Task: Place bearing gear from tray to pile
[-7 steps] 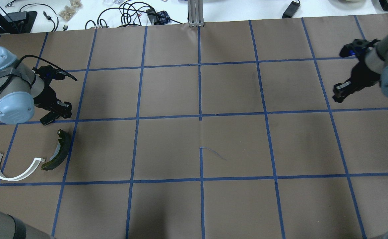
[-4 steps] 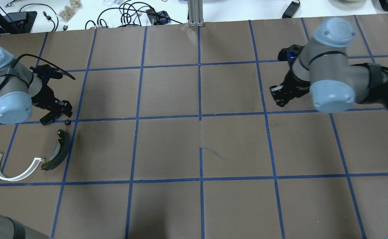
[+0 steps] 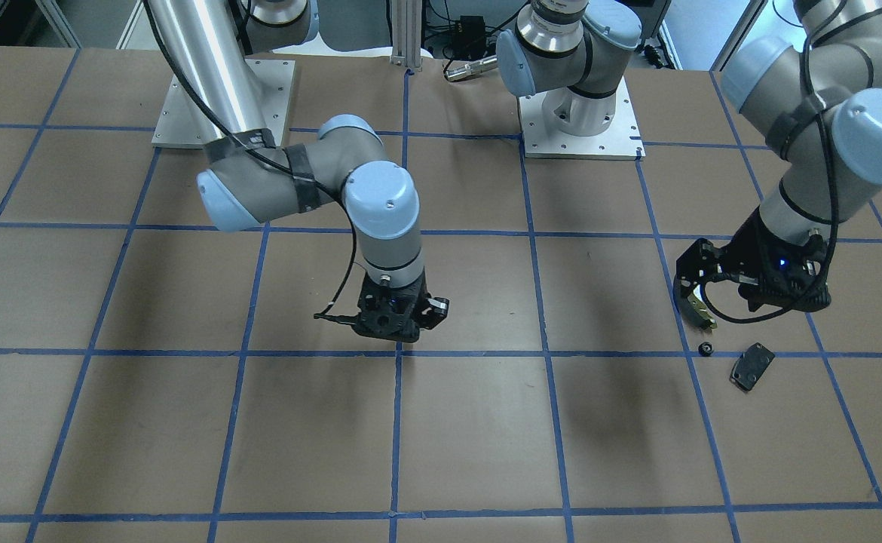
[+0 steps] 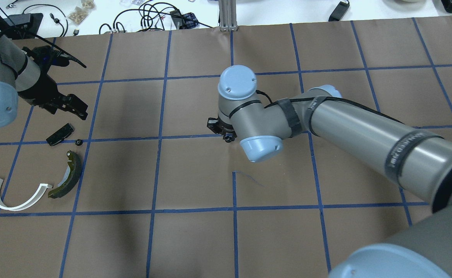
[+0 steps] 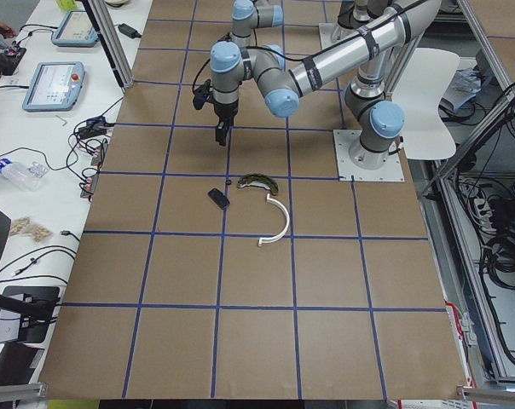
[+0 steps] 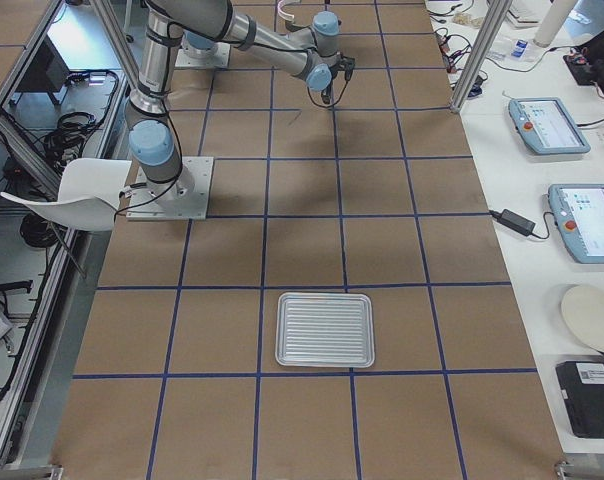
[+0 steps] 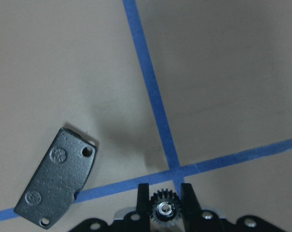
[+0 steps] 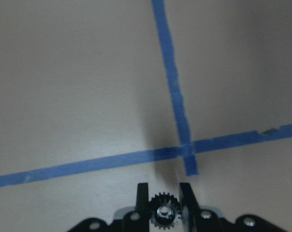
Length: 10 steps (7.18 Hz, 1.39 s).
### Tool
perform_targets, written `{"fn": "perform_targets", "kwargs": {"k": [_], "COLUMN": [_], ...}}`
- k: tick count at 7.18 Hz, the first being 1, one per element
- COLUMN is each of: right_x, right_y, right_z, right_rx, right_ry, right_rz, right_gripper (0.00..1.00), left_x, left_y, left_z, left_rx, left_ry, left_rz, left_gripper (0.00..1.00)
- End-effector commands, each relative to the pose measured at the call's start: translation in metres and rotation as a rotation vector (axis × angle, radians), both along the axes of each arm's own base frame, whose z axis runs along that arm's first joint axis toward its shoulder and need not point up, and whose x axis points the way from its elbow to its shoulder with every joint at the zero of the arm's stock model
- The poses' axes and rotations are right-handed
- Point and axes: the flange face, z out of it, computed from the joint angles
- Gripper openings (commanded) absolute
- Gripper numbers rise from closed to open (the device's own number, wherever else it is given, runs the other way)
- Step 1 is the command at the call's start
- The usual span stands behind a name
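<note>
Brown-papered table (image 4: 195,108), gridded in blue tape. Left gripper (image 4: 69,108): jaws apart, empty, hanging at 12 o'clock of the plate (image 4: 60,134). Gear (image 4: 79,142): on the table just beside the plate, at its 3 o'clock and at 12 o'clock of the shoe (image 4: 67,175). The arc (image 4: 17,200) lies at the shoe's 9 o'clock. Placement looks done. Right gripper (image 3: 399,324): mid-table, jaws slightly open. Risk, as I judge it: the small round gear could roll, or be knocked away should the left fingers dip. Overhead hides the right gripper under its wrist; the front view shows it but masks shoe and arc. Only the right side view shows the tray (image 6: 324,330).
</note>
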Motion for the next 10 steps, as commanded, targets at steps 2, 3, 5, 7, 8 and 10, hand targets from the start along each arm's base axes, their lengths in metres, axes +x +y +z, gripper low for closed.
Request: {"fn": "perform_targets", "kwargs": {"k": [2,3,5,7,8,10], "right_x": [0.006,-0.008,-0.08,-0.171,-0.197,-0.214], "right_y": [-0.018,-0.04,-0.089,-0.107,-0.094,-0.045], "right_z": [-0.001,0.019,0.106,0.214,0.257,0.306], "right_rx": [0.012,-0.011,0.083,0.129,0.167,0.166], "right_ry": [0.023,0.014,0.055,0.067,0.072,0.101], "right_rz": [0.022,0.026,0.063,0.014,-0.013,0.149], "right_gripper": [1.0,1.0,1.0,1.0,1.0,1.0], "left_x": [-0.072,-0.076,-0.099,-0.192,-0.219,-0.29], "left_y": [0.007,0.008,0.009,0.015,0.009,0.006], "left_z": [0.003,-0.003,-0.008,-0.028,-0.048,-0.095], "left_rx": [0.02,0.032,0.04,0.067,0.047,0.028], "left_ry": [0.022,0.028,0.063,0.074,0.085,0.115], "left_rz": [0.065,0.065,0.098,0.111,0.19,0.258], "left_gripper": [1.0,1.0,1.0,1.0,1.0,1.0]}}
